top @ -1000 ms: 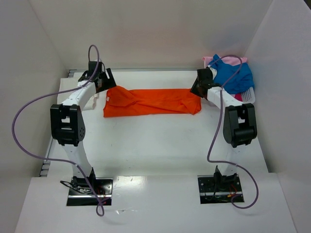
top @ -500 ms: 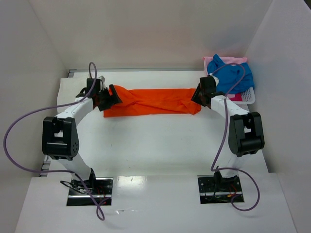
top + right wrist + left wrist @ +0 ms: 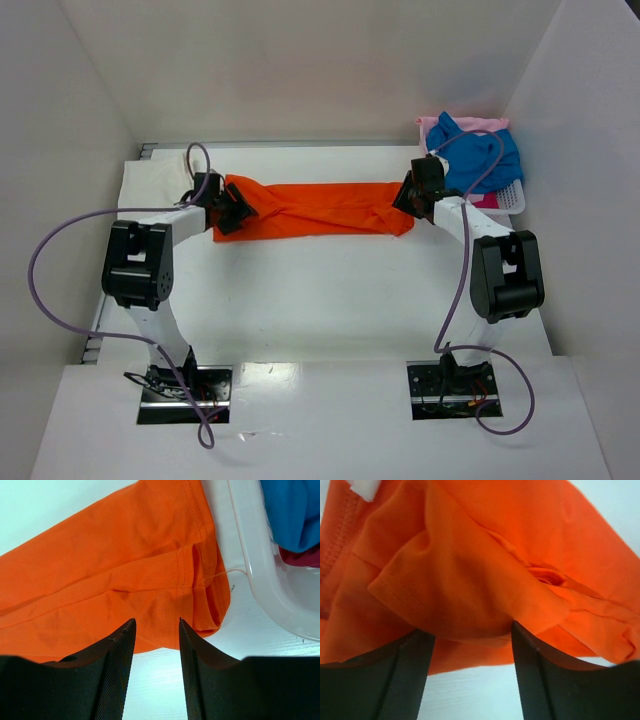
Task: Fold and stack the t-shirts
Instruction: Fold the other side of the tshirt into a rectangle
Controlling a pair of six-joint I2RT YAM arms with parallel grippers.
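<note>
The orange t-shirt (image 3: pixel 315 208) lies bunched in a long band across the far half of the table. My left gripper (image 3: pixel 230 207) is at its left end, open; a fold of orange cloth (image 3: pixel 465 580) sits at the fingertips and dips between them (image 3: pixel 470 632). My right gripper (image 3: pixel 408 197) is at its right end, open, its tips over the shirt's hem (image 3: pixel 156 622). The blue t-shirt (image 3: pixel 482 152) lies on the pale pink one (image 3: pixel 436 124) in the basket. A cream-white cloth (image 3: pixel 150 185) lies flat at the far left.
The white plastic basket (image 3: pixel 512 198) stands at the back right, close to my right gripper; its rim (image 3: pixel 250 565) nearly touches the orange hem. A dark pink cloth (image 3: pixel 305 557) lies under the blue one. White walls close in the table on three sides.
My left gripper moved from the back left forward and right onto the orange shirt's left end. My right gripper came a little forward to the right end, then stayed. The shirt barely shifted.
</note>
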